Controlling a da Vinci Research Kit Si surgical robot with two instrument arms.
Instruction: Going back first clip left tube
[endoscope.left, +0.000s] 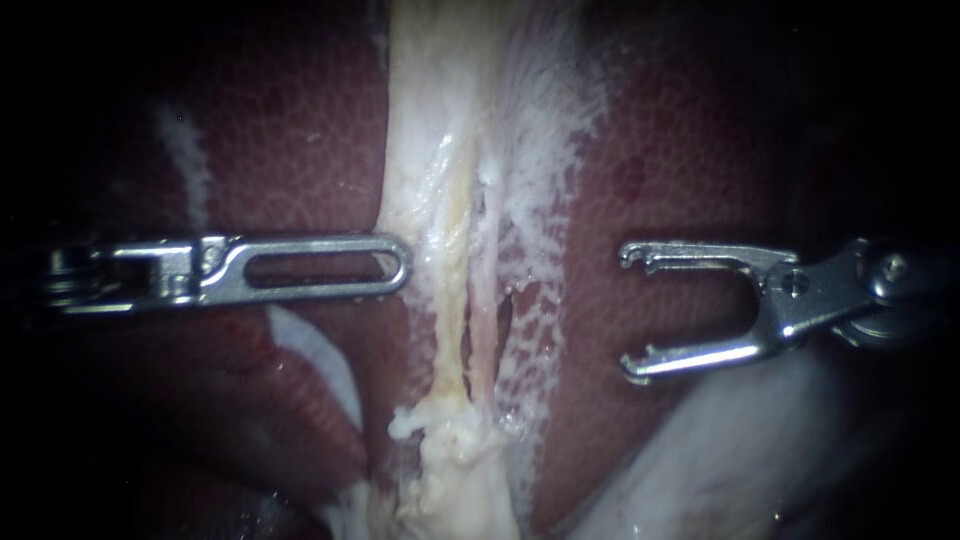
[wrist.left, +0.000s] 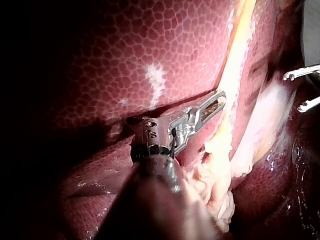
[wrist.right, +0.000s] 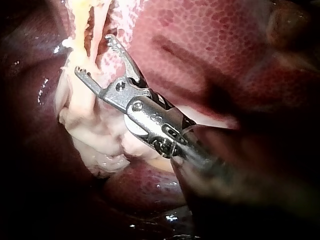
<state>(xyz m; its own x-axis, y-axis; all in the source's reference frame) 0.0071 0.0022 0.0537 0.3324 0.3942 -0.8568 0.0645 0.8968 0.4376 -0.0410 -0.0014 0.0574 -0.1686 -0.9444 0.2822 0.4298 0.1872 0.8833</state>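
Shafts lost to dark
Either side of the pale cream tube (endoscope.left: 447, 300), the slotted silver left instrument (endoscope.left: 400, 268) and forked silver right instrument (endoscope.left: 630, 310) fade into blackness; both shafts are blurred in the wrist views.

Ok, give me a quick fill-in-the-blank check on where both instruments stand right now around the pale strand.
1. The right instrument holds its jaws ____, with nothing between them.
2. The left instrument has its jaws ____, tip close beside the pale strand.
3. In the endoscope view the strand runs between the two instruments over the dark red ____.
4. ____ clip shows on the strand.
Missing words: open; shut; liver; no.
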